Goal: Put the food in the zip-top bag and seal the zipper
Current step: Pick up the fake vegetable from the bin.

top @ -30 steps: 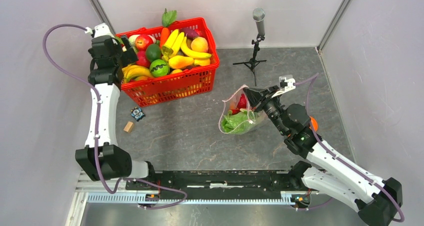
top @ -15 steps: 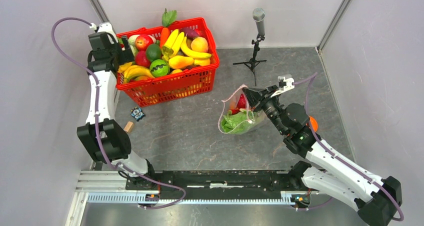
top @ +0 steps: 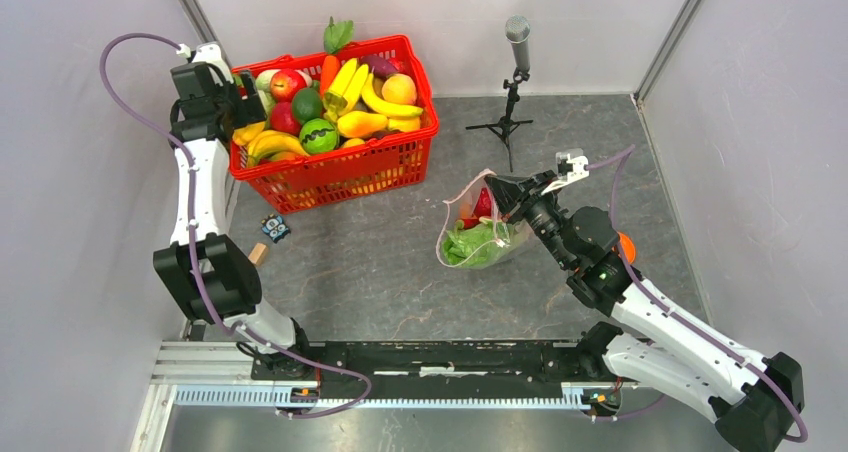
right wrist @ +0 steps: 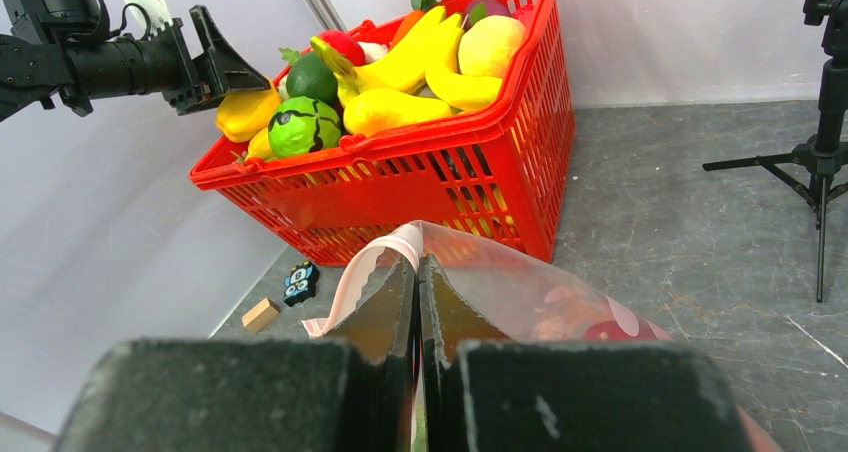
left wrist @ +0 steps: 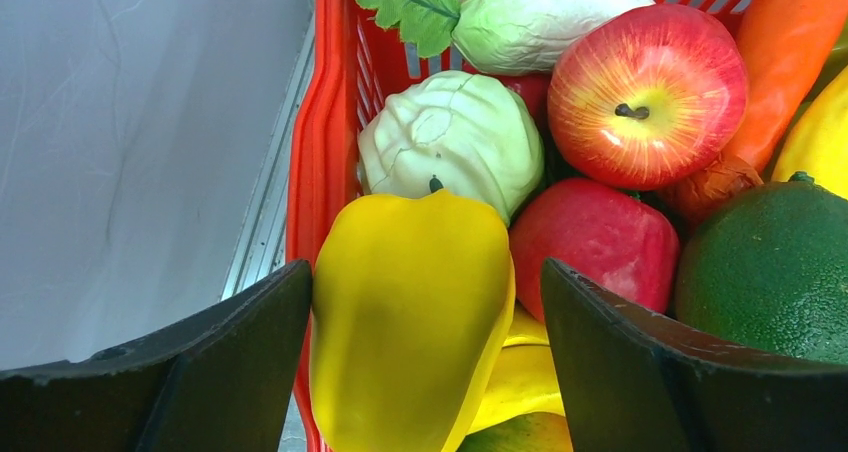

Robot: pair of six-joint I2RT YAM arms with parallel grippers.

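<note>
My left gripper (top: 238, 112) hangs over the left end of the red basket, open, with its jaws astride the yellow bell pepper (left wrist: 410, 312). The left finger is against the pepper's side; a gap shows at the right finger (left wrist: 640, 362). My right gripper (right wrist: 418, 262) is shut on the pink zipper strip (right wrist: 365, 272) of the clear zip-top bag (top: 495, 247), holding its mouth up. Inside the bag lie the green cabbage (top: 470, 244) and a red watermelon slice (top: 484, 202). An orange round thing (top: 626, 244) peeks out beside the right arm.
The red mesh basket (top: 330, 177) at the back left is heaped with toy fruit: apple (left wrist: 645, 92), bananas (top: 385, 102), a green melon (top: 318, 136). A microphone on a tripod (top: 517, 32) stands behind the bag. A wooden block (top: 258, 254) and a small toy (top: 275, 228) lie near the left arm.
The left arm has shifted slightly back and left over the basket's end, and its jaws have narrowed a little around the pepper. The right gripper and the bag have not moved.
</note>
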